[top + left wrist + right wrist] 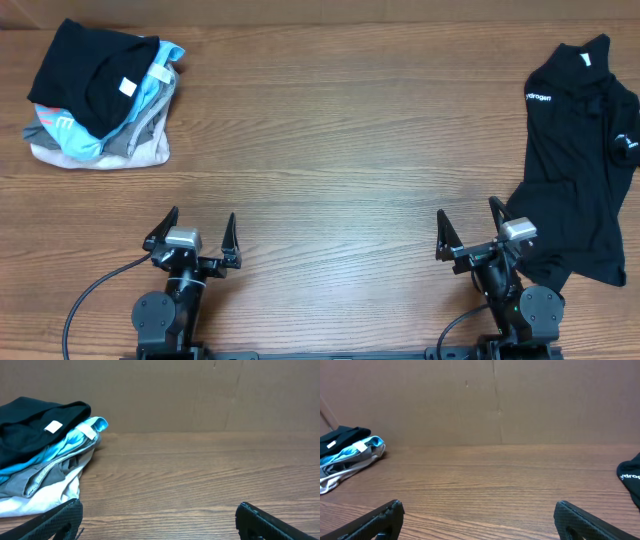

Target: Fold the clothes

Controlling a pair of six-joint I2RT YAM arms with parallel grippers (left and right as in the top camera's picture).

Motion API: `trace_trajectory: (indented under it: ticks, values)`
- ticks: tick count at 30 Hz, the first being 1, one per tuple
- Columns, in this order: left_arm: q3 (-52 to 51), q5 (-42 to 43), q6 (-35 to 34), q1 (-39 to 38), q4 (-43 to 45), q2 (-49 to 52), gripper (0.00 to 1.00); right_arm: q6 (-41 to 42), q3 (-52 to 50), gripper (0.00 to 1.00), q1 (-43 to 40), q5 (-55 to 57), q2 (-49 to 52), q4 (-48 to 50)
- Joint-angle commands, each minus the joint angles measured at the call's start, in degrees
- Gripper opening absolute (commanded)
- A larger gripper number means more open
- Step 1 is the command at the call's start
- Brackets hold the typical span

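Jaws gape empty on left gripper [201,217] and right gripper [467,211]; I'd pinch the limp-looking, light black shirt [575,150] at its shoulders.

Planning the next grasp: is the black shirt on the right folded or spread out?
Spread, not folded: the black shirt lies open and rumpled, neck tag and chest logo both showing.

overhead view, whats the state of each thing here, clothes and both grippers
black logo shirt: unfolded, lying rumpled on the right side
clothes pile: stacked at the far left, black shirt on top with its neck tag showing
left gripper: open, empty
right gripper: open, empty
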Motion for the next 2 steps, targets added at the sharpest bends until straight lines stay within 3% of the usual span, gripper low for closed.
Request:
trace_trajectory:
  ticks: [1,2]
  values:
    - [-0.2,-0.6,-0.3,-0.4,-0.1,-0.6,1.00,-0.2,-0.6,1.00,0.4,0.1,-0.5,0.4]
    - [-0.2,-0.6,-0.3,-0.4,-0.1,-0.6,1.00,-0.2,-0.6,1.00,0.4,0.1,-0.5,0.4]
